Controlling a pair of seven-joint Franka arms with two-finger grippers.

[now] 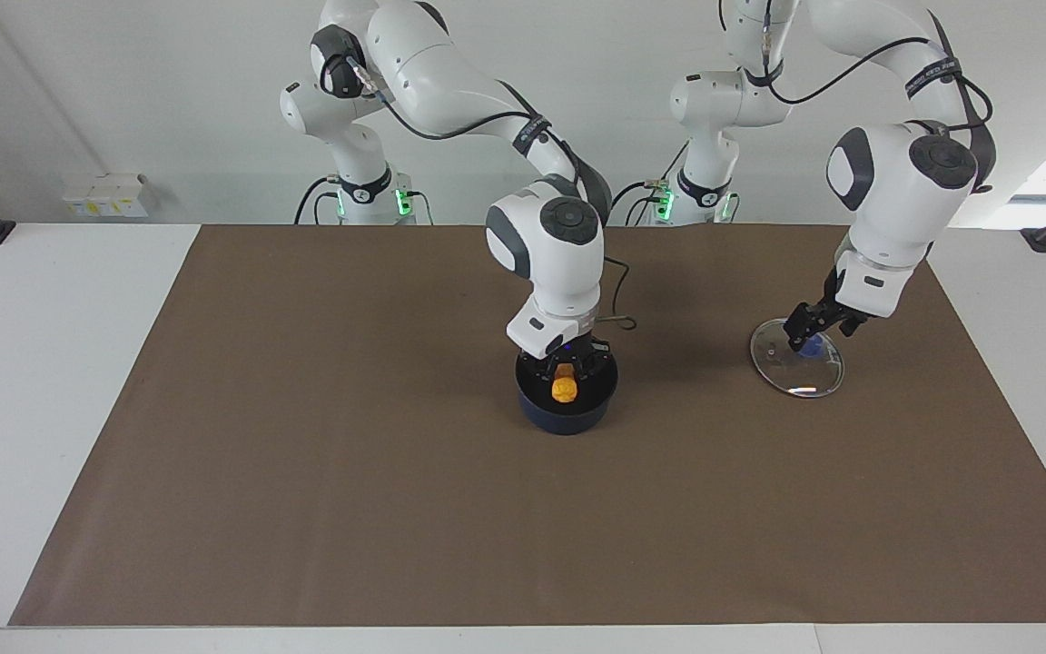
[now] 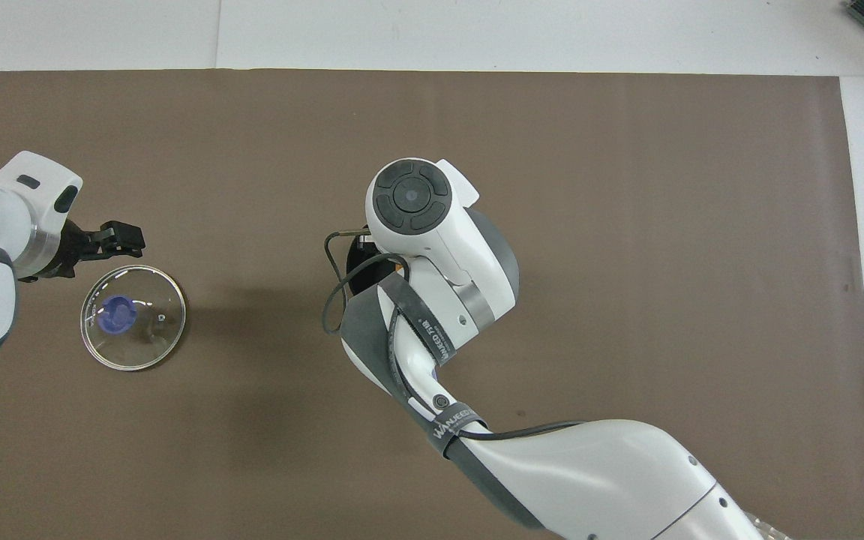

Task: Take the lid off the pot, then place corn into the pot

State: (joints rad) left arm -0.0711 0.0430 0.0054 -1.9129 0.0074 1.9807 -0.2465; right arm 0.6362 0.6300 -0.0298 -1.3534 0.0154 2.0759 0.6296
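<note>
Lid (image 1: 797,358) off, flat on counter (image 1: 305,454) under open left claw (image 1: 806,334). Right claw (image 1: 565,367) down in pot (image 1: 567,407), gripping corn (image 1: 564,389). Left: release.

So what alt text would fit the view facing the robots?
The right claw holds an orange corn cob inside a dark blue pot mid-table. The left claw hangs open above a glass lid lying on the brown mat.
</note>
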